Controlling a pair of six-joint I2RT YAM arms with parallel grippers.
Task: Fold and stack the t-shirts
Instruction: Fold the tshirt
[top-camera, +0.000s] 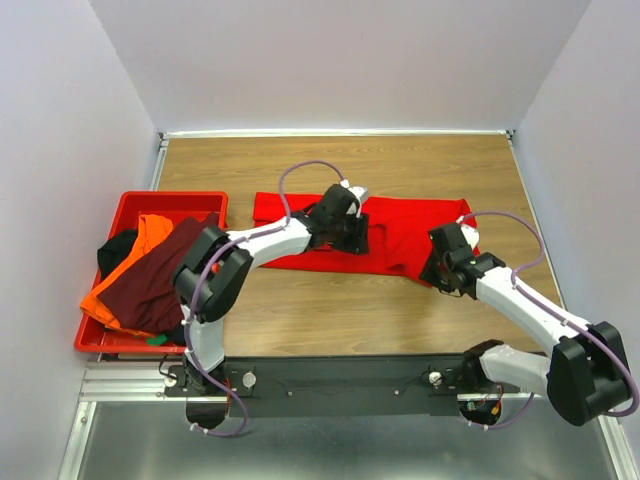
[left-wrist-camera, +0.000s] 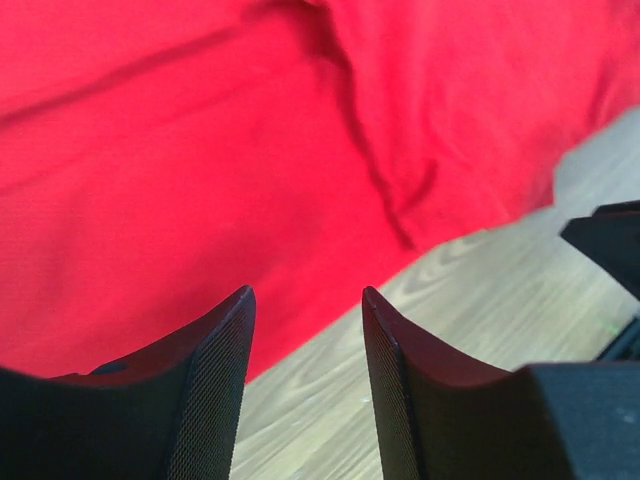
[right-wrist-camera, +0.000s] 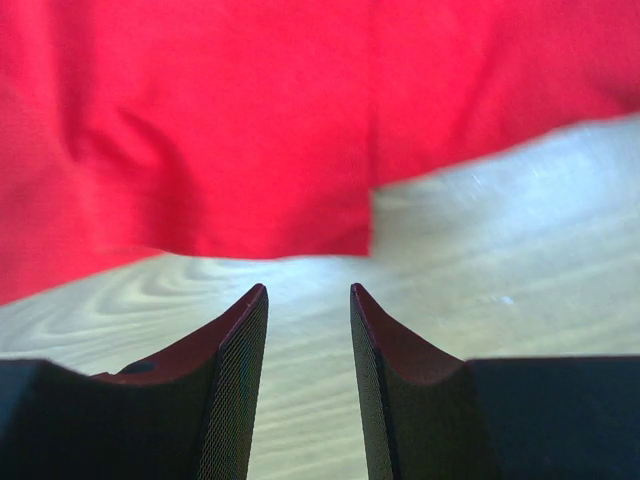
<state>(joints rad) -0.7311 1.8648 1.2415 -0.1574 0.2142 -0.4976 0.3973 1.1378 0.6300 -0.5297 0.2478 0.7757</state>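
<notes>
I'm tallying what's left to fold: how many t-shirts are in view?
4. The bright red t-shirt lies spread on the table; the orange t-shirt, dark maroon t-shirt and black t-shirt are heaped in the red crate. Others may be hidden under that heap.

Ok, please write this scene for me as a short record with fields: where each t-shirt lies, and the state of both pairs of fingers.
red t-shirt: spread on the table, creased
crate: at the table's left edge, holds three shirts
maroon t-shirt: in the crate, on top of the orange one
orange t-shirt: in the crate, partly covered
black t-shirt: in the crate, mostly hidden
left fingers: open, empty, at the red t-shirt's edge
right fingers: open, empty, over bare wood beside the red t-shirt
folded stack: none visible
</notes>
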